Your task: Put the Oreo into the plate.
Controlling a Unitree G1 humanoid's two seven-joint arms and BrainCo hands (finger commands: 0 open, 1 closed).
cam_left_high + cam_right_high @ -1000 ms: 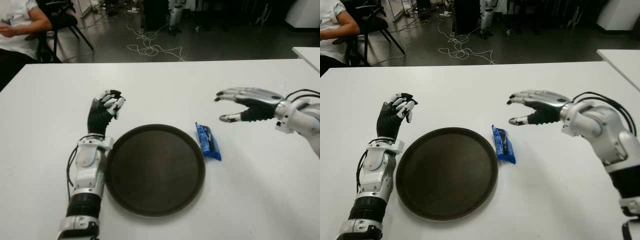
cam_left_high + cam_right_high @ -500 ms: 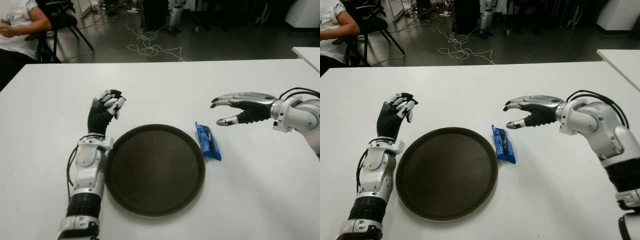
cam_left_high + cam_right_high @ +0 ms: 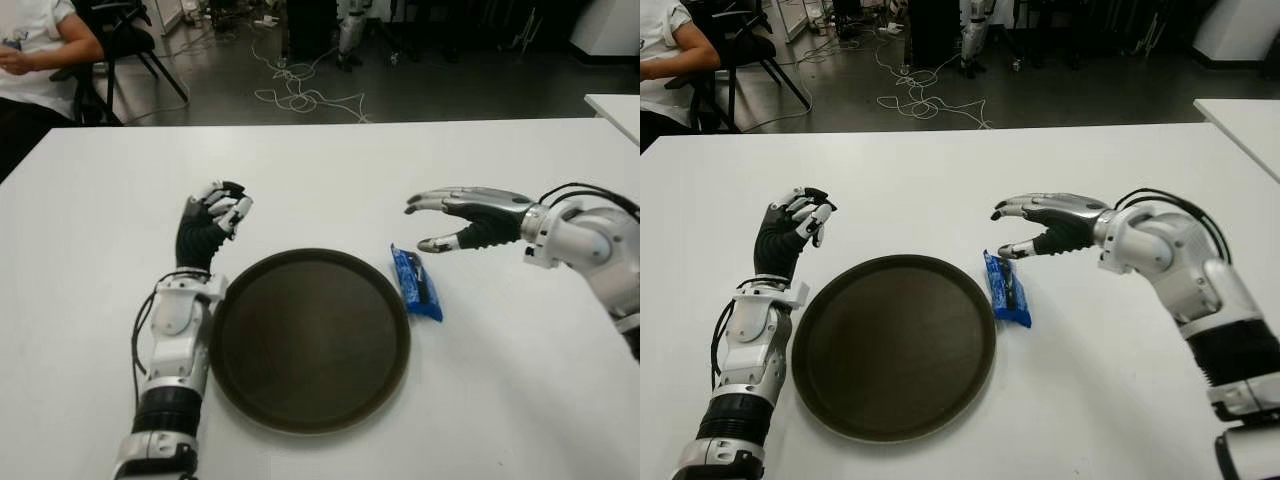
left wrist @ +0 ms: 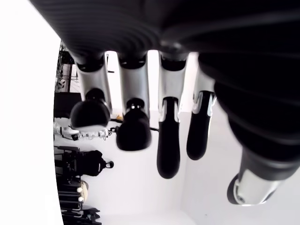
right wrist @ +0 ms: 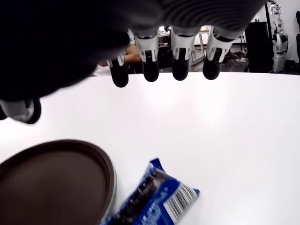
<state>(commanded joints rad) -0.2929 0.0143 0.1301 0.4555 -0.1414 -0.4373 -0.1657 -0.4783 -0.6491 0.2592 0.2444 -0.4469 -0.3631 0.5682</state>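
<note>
My right hand hovers above the white table, fingers spread and thumb apart, holding nothing, just beyond the far end of the blue Oreo packet. The packet lies flat on the table just beside the right rim of the round dark plate (whether the two touch I cannot tell). My left hand shows at the plate's left, near its far edge, fingers curled in with nothing between them.
</note>
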